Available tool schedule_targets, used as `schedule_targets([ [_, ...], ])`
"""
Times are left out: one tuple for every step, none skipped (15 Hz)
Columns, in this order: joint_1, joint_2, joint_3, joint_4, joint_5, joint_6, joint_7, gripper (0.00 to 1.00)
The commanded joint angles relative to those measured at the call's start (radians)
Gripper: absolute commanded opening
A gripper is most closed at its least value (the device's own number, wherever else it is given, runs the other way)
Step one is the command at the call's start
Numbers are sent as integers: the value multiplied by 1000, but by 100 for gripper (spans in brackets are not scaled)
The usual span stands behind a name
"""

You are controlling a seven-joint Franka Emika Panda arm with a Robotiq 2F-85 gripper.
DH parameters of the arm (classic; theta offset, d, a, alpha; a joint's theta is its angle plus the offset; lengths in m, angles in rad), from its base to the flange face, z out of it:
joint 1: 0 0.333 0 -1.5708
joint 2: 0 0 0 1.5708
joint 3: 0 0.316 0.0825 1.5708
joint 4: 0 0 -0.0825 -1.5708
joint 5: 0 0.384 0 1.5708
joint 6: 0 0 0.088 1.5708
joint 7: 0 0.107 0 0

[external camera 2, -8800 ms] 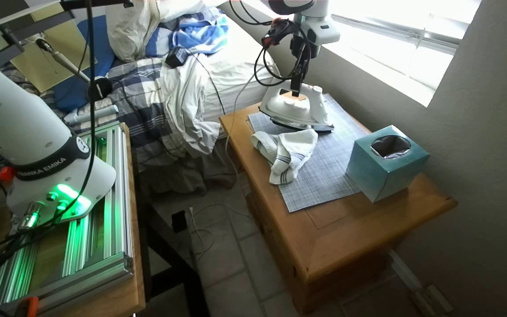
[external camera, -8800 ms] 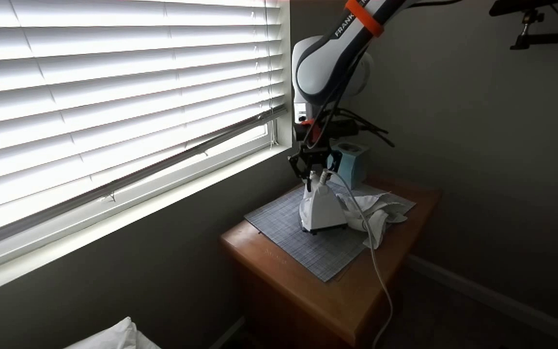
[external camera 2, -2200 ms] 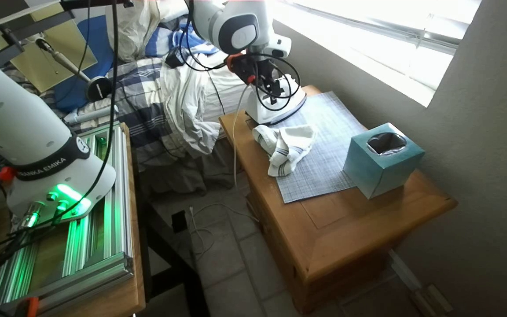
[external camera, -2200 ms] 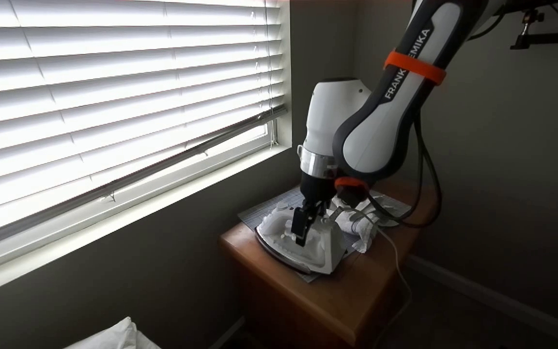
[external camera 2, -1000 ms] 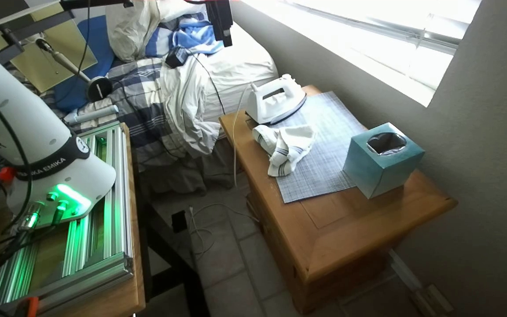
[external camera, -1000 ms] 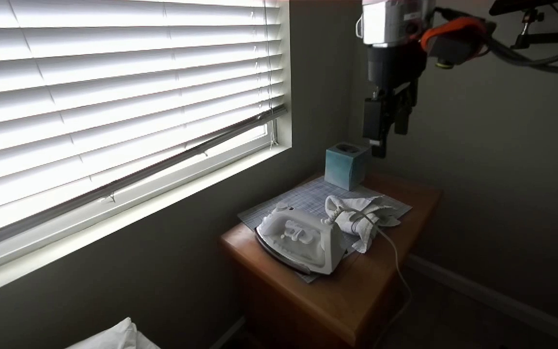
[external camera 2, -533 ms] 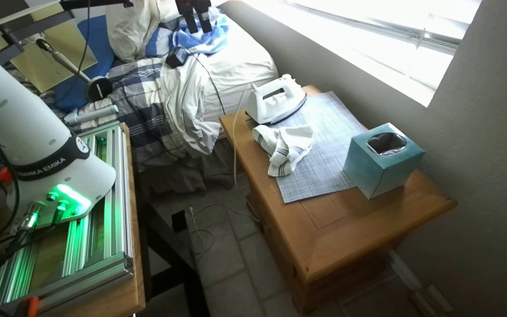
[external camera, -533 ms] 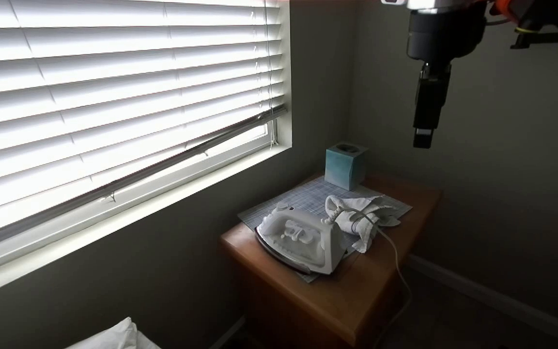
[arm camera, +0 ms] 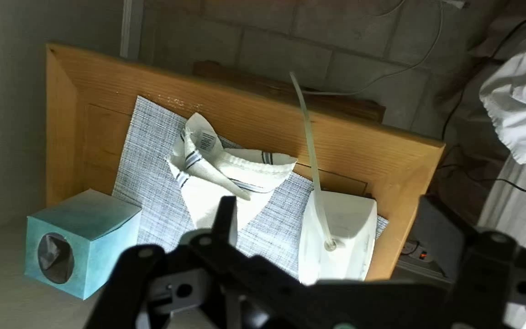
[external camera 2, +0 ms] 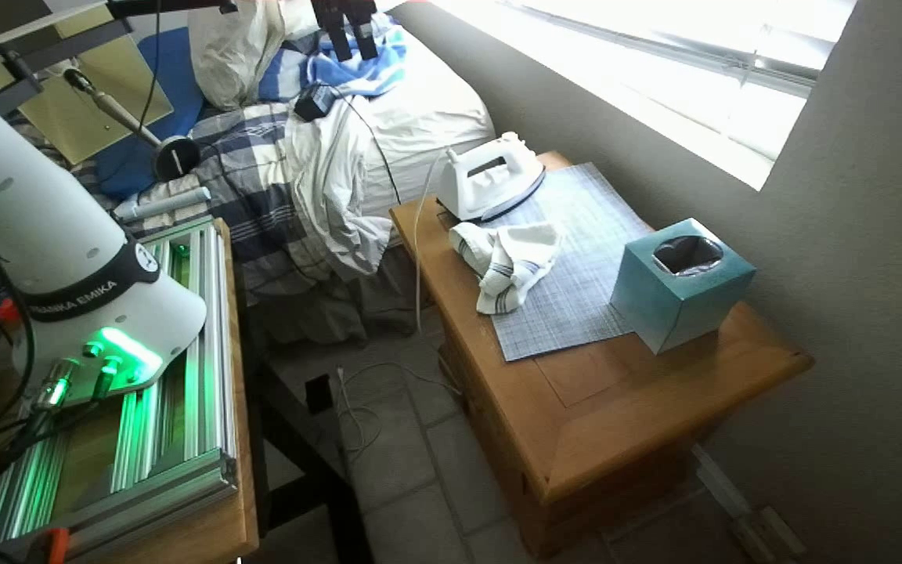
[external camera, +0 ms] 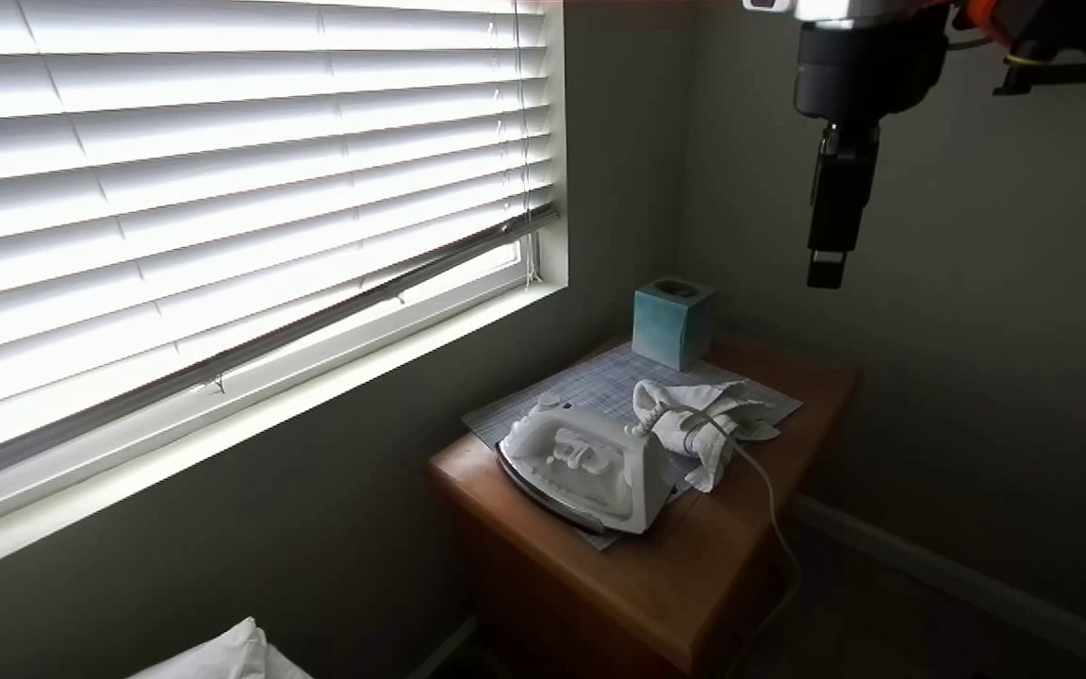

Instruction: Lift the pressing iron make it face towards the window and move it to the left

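- On the wooden table (external camera 2: 615, 399), near the edge facing the bed (external camera 2: 443, 102), the iron (external camera 2: 490, 188) could go over if anything snags its overhanging cord (arm camera: 311, 141).
- Well apart and higher, the gripper (external camera 2: 356, 55) holds nothing, jaws spread; a careless descent could skew the iron.
- White-bodied, its nose toward the window (external camera: 270, 170).
- Dark-edged soleplate (external camera: 543, 497) lying flat beneath.
- Small rounded cap (external camera 2: 509, 137) up front.

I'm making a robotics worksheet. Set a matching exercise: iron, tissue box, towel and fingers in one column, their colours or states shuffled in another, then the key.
1. Iron
2. Tissue box
3. Towel
4. Fingers

A. crumpled, with dark stripes
B. apart, holding nothing
C. sole down, handle up
D. teal, with an opening on top

Pairs: 1-C, 2-D, 3-A, 4-B
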Motion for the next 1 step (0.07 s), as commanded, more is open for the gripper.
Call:
schedule_targets([
  [-33, -2, 32, 1, 11, 0, -9, 100],
])
